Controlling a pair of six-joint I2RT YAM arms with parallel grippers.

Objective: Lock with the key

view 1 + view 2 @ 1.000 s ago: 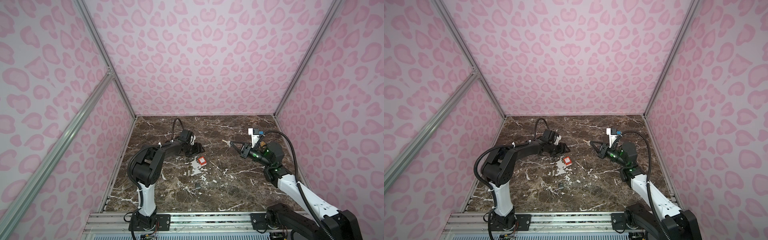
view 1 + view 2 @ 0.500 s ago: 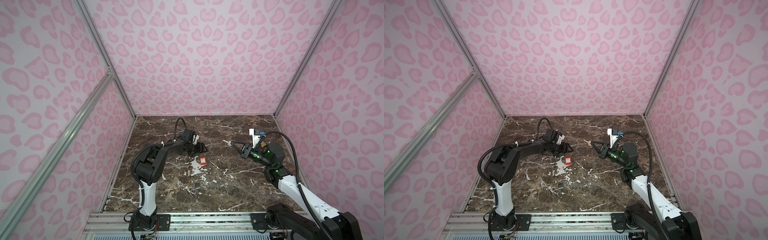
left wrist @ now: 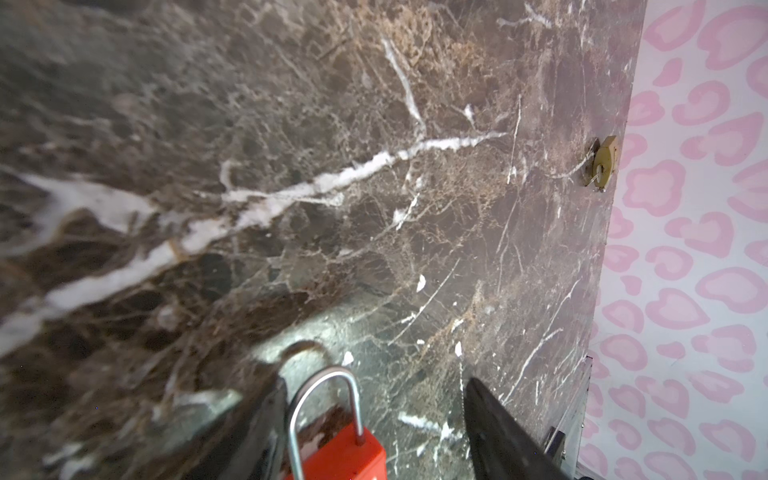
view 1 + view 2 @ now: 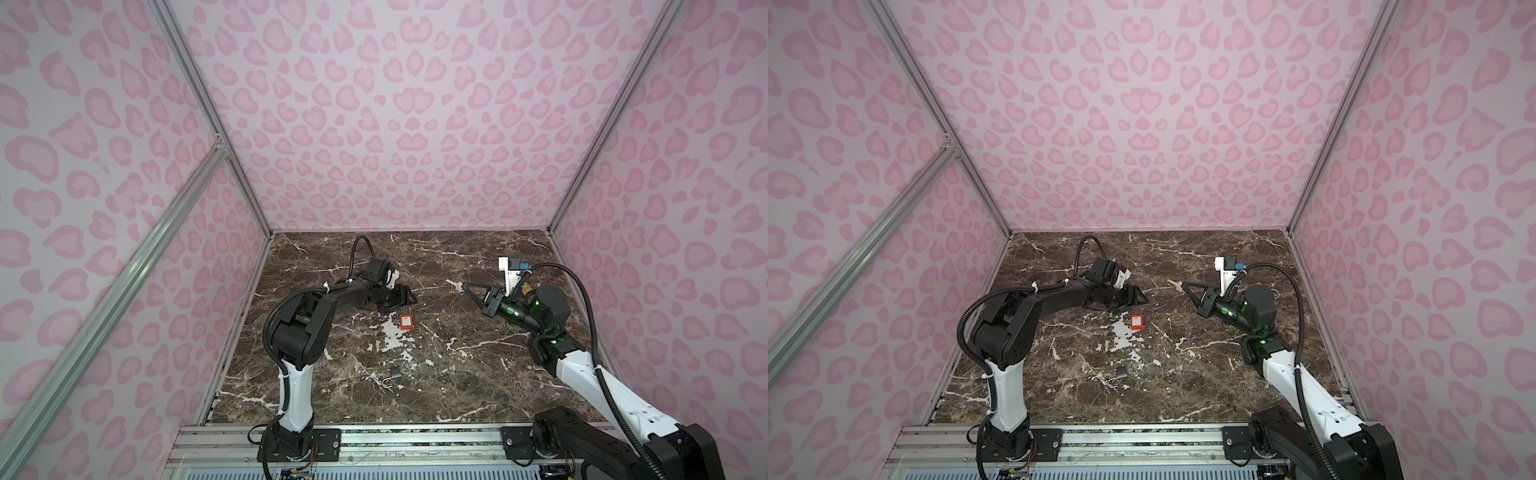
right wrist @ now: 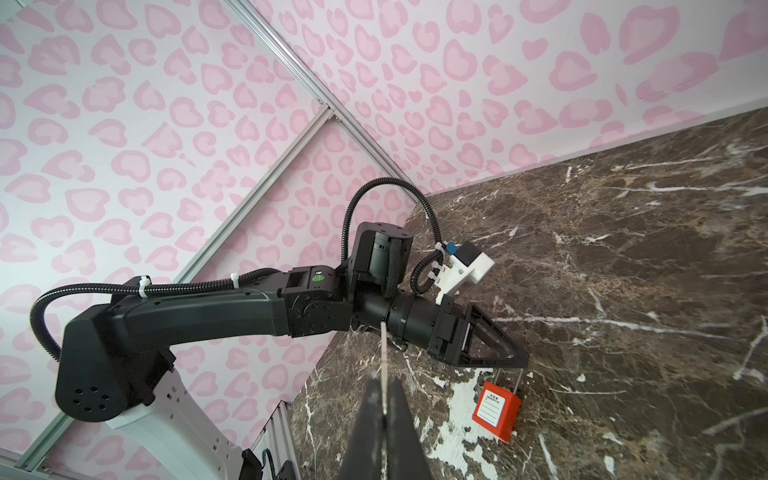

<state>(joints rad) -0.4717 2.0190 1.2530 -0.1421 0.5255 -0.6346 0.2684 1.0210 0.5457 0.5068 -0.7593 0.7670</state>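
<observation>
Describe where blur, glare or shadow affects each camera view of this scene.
Left wrist view: near marble table and red padlock look soft, with a pale glare patch beside it; right wrist view: the shut right gripper blurs close to the lens; both top views: sharp, evenly lit.

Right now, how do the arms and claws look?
The left arm and the right arm are black, each with a white lower link and a ribbed black cable. The left claw and the right claw are each a pair of black, open triangular frames. Each wrist carries a white camera mount with a blue plug. The right arm shows green lights.
</observation>
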